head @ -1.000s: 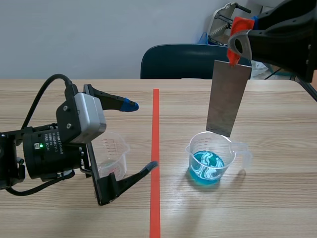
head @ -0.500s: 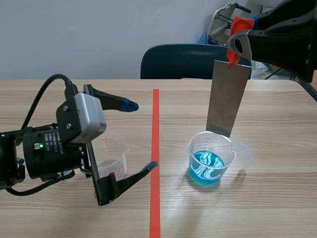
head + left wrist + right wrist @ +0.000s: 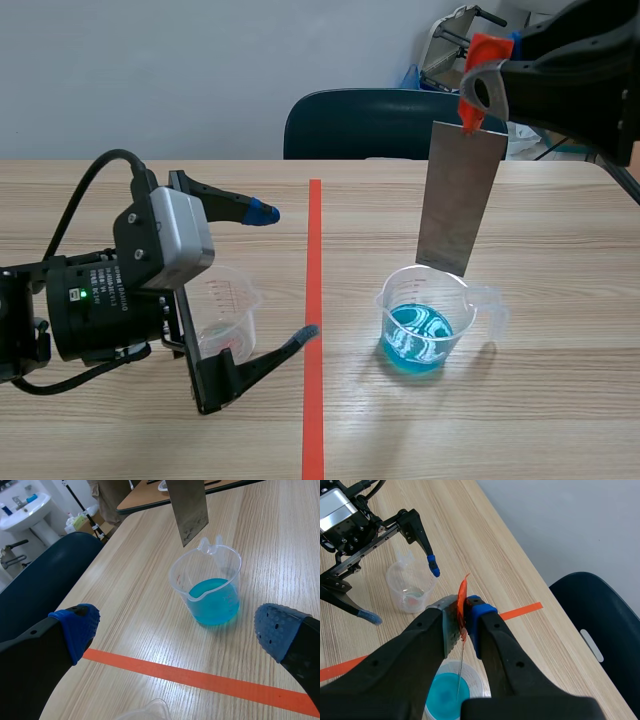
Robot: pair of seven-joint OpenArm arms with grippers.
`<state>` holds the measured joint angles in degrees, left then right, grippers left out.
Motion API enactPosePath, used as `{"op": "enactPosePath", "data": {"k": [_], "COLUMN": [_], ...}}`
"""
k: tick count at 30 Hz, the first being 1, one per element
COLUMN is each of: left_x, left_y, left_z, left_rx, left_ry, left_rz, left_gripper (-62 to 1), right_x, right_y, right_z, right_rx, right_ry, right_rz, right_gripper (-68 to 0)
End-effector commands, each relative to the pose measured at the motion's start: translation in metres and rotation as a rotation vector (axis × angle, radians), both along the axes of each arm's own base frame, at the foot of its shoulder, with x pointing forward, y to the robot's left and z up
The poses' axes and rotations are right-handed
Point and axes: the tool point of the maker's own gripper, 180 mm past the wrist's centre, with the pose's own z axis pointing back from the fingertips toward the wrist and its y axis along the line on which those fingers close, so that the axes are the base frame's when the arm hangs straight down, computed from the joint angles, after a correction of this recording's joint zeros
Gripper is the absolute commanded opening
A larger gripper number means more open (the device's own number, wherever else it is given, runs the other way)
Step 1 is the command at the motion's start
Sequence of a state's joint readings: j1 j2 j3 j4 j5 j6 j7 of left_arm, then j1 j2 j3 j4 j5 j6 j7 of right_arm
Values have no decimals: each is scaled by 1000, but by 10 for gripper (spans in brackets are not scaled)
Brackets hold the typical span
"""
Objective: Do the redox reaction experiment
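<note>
The step in hand, as I judge it, is dipping the metal into the solution, and it is not yet done. The right end effector (image 3: 464,625) is raised above the surface (image 3: 560,420) with its two fingers closed tightly on an orange-red tab (image 3: 487,48) at the top of a thin grey metal plate (image 3: 458,195). The plate hangs down from it, a little tilted. Its lower edge is just above the mouth of a clear plastic measuring beaker (image 3: 470,300) and touches neither the rim nor the blue liquid (image 3: 417,340) that fills the lower part of the beaker. The beaker stands upright on the right side of the orange-red tape line (image 3: 313,330).

The left end effector (image 3: 284,273) is well above the table on the other side of the line, and its fingers are spread wide and grip nothing. A second clear measuring cup (image 3: 225,310) stands on the table below them, and they do not press on it. I cannot tell whether it holds a little clear liquid.

The next move probably calls for a straight, slow descent of the right arm, so that the plate enters the beaker through the middle of the mouth and its lower part goes under the blue liquid. The beaker looks light, so a touch on the rim or wall may push or tip it. The grip on the tab should stay firm.
</note>
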<state>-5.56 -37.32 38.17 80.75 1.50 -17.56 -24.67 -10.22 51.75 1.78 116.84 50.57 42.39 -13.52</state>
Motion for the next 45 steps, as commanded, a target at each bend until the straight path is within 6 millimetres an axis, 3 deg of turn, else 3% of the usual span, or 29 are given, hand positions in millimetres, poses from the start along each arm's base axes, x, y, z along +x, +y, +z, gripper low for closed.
{"op": "enactPosePath", "data": {"k": [1,27,45], "left_x": [1,0,0], "left_y": [-3,-3,-3], "left_z": [8,8,8], "left_rx": [-28,-28,-28], "left_ry": [-16,-15,-15], "left_rz": [-2,-2,-2], "left_gripper": [14,14,14], "right_x": [-3,0,2], "right_y": [4,4,6], "right_z": [8,5,-24], "right_rx": [26,30,68], "right_ry": [-18,-26,13], "right_rz": [21,4,25], "right_gripper": [-665,-665,-665]}}
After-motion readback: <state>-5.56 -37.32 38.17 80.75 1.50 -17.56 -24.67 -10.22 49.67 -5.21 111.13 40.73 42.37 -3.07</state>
